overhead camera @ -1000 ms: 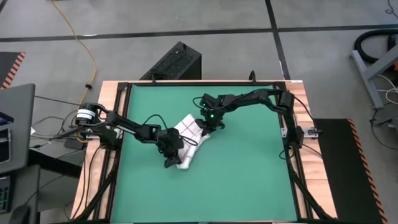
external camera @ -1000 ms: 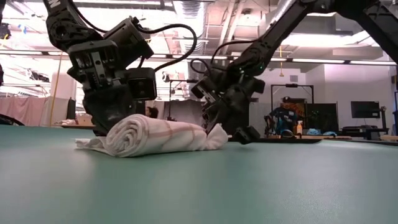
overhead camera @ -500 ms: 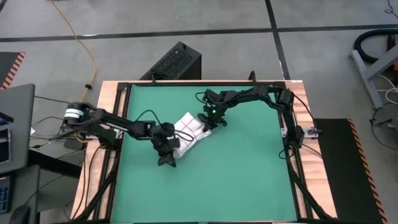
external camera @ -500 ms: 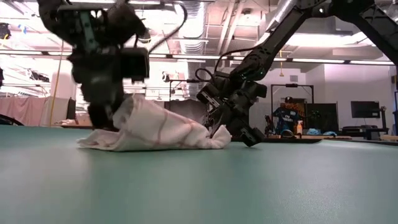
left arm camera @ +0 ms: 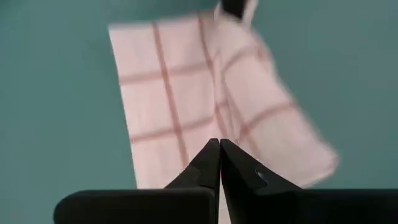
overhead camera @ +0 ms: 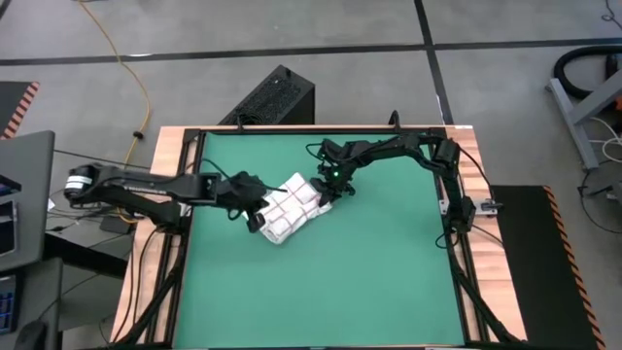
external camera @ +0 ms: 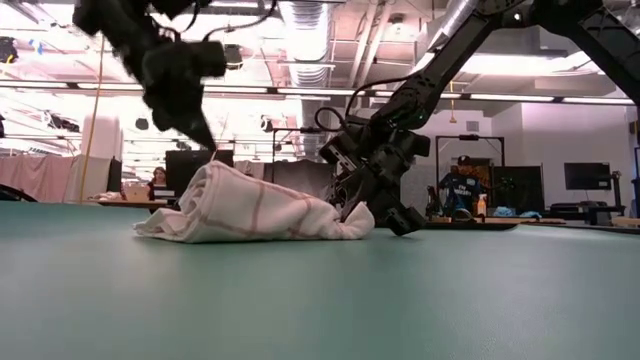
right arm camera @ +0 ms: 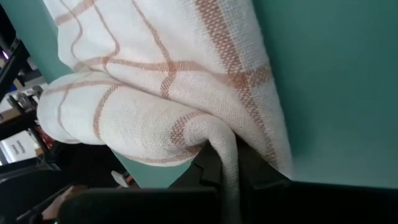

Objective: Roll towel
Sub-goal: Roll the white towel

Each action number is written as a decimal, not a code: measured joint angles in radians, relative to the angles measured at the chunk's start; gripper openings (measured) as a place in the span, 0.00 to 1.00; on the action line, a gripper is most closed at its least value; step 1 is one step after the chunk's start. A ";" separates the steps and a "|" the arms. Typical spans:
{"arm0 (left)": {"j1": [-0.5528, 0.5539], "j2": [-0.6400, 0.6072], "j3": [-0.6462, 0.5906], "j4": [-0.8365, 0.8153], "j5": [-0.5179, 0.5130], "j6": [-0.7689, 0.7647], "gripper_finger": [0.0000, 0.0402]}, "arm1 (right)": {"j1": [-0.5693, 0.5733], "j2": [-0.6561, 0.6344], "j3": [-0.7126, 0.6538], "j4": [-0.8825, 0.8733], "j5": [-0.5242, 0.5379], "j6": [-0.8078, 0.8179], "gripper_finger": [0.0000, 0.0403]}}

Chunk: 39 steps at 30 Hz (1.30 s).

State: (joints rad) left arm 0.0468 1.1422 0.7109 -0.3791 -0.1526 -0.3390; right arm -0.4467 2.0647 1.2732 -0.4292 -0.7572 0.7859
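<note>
The white towel (overhead camera: 290,207) with red check lines lies loosely bunched on the green mat (overhead camera: 389,282), left of its middle. In the low view the towel (external camera: 260,208) is a low heap with a raised hump at one end. My left gripper (overhead camera: 259,224) is shut and hovers above that end (external camera: 212,150). Its wrist view (left arm camera: 219,144) shows no cloth between the fingers, with the towel (left arm camera: 186,93) below. My right gripper (overhead camera: 328,191) is low at the towel's far right end (external camera: 368,205), shut on it. My right gripper holds a twisted corner (right arm camera: 227,158) at the towel's far right end, drawn in between its two fingers. The fingers come slanting down from the table's far right side, close to the mat. The rest of the towel (right arm camera: 155,74) lies on the mat.
The mat is framed by a black rail and wooden table edges (overhead camera: 457,243). Bare mat lies to the near side and the right of the towel. Beyond the far edge a person (external camera: 458,185) and room clutter show.
My left gripper has lifted the roll's near end, let go, and gone up and toward the table's far edge. The towel, a tight roll a second ago, has come open and now lies looser and flatter. Its far right end has stayed in my right gripper.
</note>
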 joint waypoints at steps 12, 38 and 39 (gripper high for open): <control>0.041 0.245 -0.092 0.136 0.020 0.150 0.00 | 0.039 -0.008 0.002 -0.062 -0.017 -0.066 0.06; 0.174 0.391 -0.064 0.133 0.148 0.241 0.00 | 0.161 0.002 0.243 -0.531 0.265 -0.442 0.06; 0.174 0.379 -0.051 0.103 0.146 0.241 0.00 | 0.158 0.004 0.243 -0.534 0.264 -0.440 0.06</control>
State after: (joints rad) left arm 0.2208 1.5212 0.6602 -0.2762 -0.0066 -0.0978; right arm -0.2892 2.0684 1.5159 -0.9628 -0.4930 0.3463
